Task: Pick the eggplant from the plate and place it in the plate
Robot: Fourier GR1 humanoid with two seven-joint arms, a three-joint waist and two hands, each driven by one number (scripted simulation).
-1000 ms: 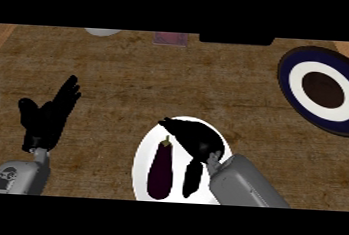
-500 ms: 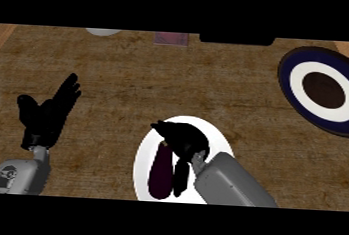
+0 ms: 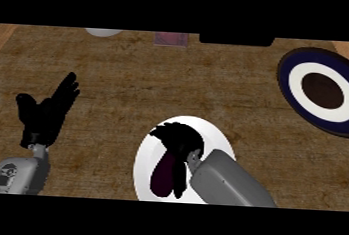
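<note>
A: Noting positions. White plate [image 3: 149, 153] at the counter's near edge, the eggplant [image 3: 165, 176] lying lengthwise on it, dark purple.

B: Right hand [image 3: 178, 138]?

A: Over the eggplant's upper end, fingers bent down onto it. It hides that end, so I cannot tell whether they close round it. Eggplant rests on the plate.

B: Left hand [image 3: 44, 113]?

A: Open, fingers straight and pointing up, resting at the left above the brown counter [image 3: 171, 84], holding nothing.

B: Other plate?

A: Dark blue plate with white ring and brown centre [image 3: 323, 91], far right, well apart from the white one.
</note>
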